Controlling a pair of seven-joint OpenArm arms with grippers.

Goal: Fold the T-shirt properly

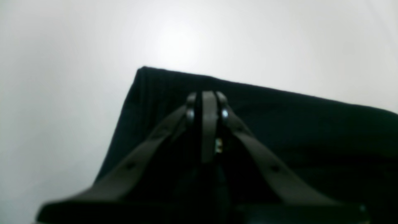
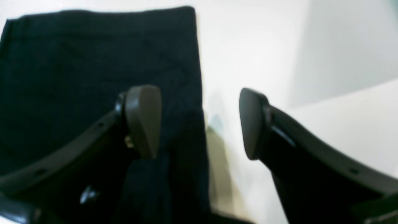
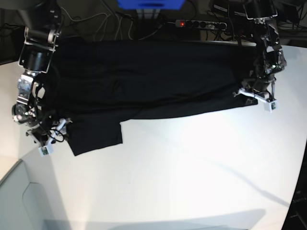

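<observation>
T-shirt [image 3: 144, 79]: black, spread out flat across the far part of the white table [image 3: 192, 167]. A sleeve sticks out toward the near side, close to the right arm.

Left arm [image 3: 268, 43]: on the right side of the base view. It comes down from the far edge and bends down toward the end of the shirt there.

Left gripper [image 1: 209, 95]: its two fingers are pressed together. The tips are above the black cloth, near a corner of it. I cannot tell if any cloth is pinched between them.

Right arm [image 3: 33, 62]: on the left side of the base view. It hangs down from the far corner, low over the other end of the shirt.

Right gripper [image 2: 199, 123]: its fingers are wide apart. Nothing sits between them. One finger [image 2: 143, 119] is over the black cloth and the other is over the bare table, so the edge of the shirt runs through the gap.

Power strip [image 3: 199, 24]: behind the table, with a red light on.
</observation>
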